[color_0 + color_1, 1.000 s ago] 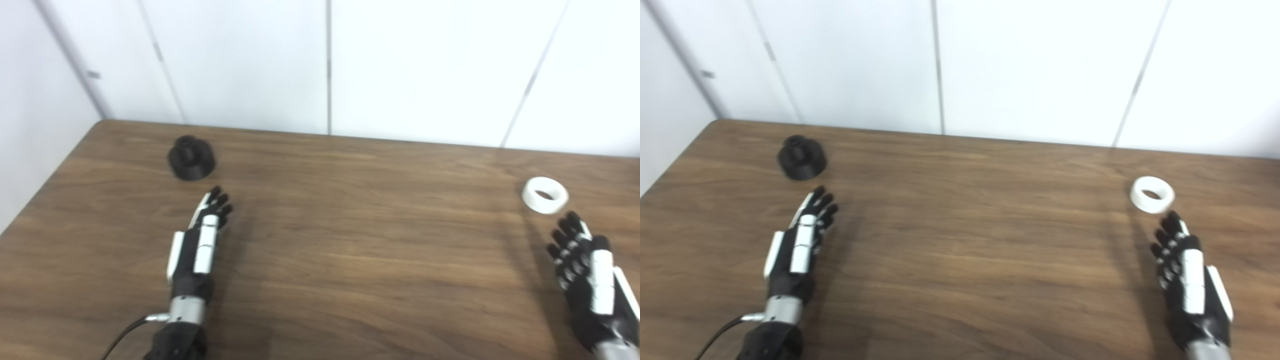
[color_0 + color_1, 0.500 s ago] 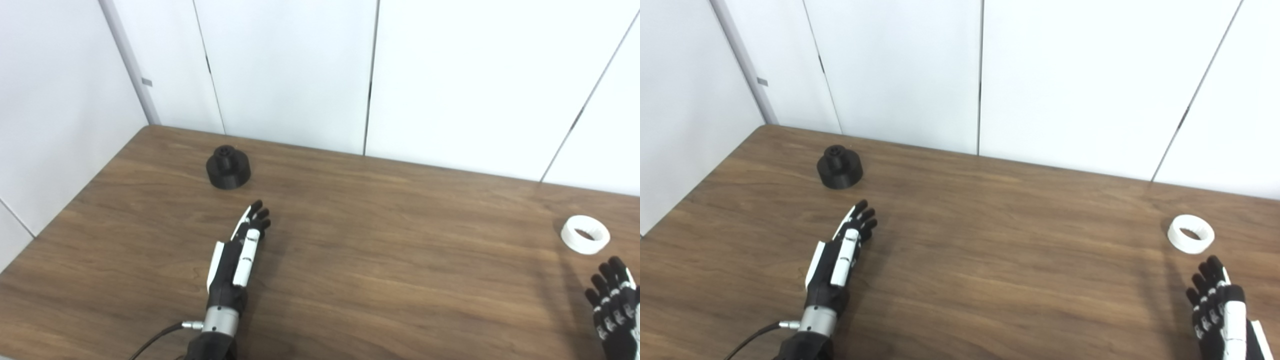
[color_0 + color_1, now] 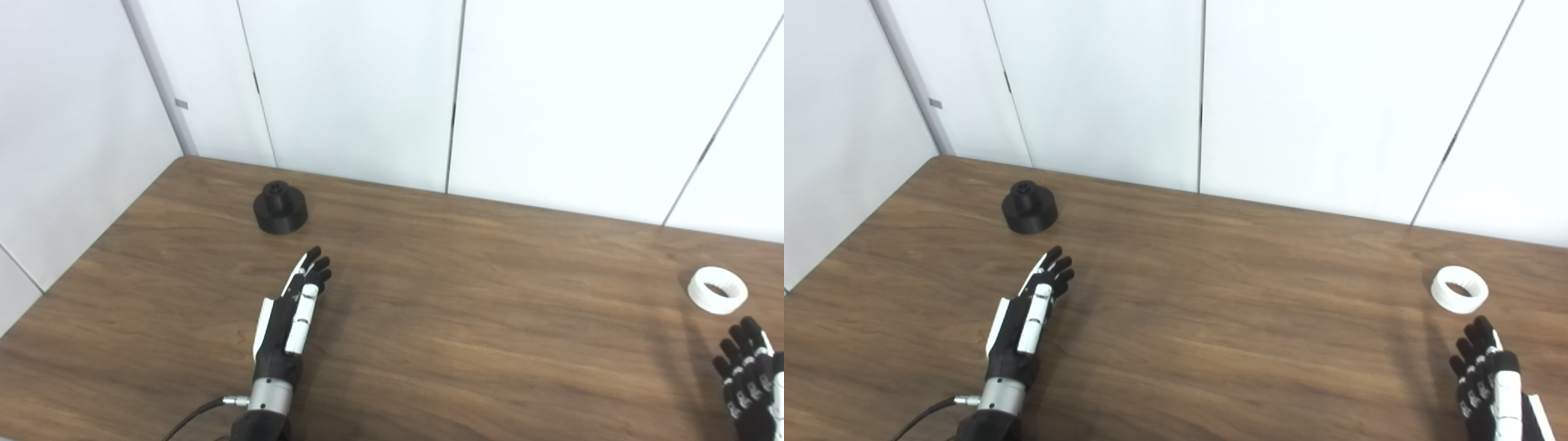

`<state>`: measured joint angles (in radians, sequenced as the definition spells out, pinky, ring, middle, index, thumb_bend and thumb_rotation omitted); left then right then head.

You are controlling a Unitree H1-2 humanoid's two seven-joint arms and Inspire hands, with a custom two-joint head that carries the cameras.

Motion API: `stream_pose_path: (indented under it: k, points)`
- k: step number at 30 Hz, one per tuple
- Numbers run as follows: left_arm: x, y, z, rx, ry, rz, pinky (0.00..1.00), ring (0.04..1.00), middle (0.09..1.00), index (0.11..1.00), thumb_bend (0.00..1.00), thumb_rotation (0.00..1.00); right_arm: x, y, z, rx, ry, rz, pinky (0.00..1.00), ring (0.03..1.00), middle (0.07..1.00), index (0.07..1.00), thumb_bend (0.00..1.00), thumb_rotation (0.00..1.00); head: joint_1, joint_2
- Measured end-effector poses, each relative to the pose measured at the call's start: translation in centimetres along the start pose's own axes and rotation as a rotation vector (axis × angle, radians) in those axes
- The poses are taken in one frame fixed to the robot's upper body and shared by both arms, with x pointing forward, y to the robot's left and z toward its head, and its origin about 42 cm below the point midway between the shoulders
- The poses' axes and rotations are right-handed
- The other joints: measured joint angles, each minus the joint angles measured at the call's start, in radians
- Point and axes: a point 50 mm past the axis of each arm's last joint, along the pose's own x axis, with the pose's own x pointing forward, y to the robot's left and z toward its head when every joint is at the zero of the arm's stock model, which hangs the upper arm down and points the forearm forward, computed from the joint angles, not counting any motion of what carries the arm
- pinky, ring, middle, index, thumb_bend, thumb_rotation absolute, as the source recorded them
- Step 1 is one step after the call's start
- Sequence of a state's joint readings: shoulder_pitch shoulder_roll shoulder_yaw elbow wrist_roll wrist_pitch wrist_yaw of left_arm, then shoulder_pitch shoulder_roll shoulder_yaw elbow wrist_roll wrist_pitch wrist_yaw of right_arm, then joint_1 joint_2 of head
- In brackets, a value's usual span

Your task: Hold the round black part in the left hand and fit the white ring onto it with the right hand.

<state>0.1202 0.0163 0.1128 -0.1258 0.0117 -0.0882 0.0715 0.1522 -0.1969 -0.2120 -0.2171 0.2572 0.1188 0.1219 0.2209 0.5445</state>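
Left hand [image 3: 293,309] flat and empty, fingers extended; black part [image 3: 280,208] at its 12 o'clock, untouched.
Right hand [image 3: 1488,380] likewise empty, white ring [image 3: 1459,289] near at 11. Best grasp part's wide base, leaving stub clear.

Dark wood-grain table [image 3: 465,343], white panelled wall [image 3: 355,86] with thin dark seams behind

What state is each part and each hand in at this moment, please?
Round black plastic part: upright on the wooden table, stub up, untouched.
White plastic ring: lying flat on the table, hole up, not yet fitted.
Left hand: open, fingers extended, short of the black part.
Right hand: open, fingers apart, just short of the ring.
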Motion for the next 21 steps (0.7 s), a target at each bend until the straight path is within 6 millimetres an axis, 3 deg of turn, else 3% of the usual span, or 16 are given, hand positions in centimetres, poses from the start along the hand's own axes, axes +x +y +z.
stream_pose_path:
  k: [16,21]
  points:
    - [0.06,-0.17,-0.01,0.006,0.000,-0.005,0.94,0.911,0.919,0.941,0.51,0.85,-0.12,0.17,0.43,-0.002,0.007,0.005,1.00,1.000,1.000,1.000,0.48,1.00,0.009,0.006]
    - [0.08,-0.08,-0.03,0.009,0.004,-0.007,0.93,0.918,0.924,0.953,0.54,0.78,-0.31,0.42,0.73,-0.003,0.000,0.009,1.00,1.000,1.000,1.000,0.45,1.00,0.008,0.012]
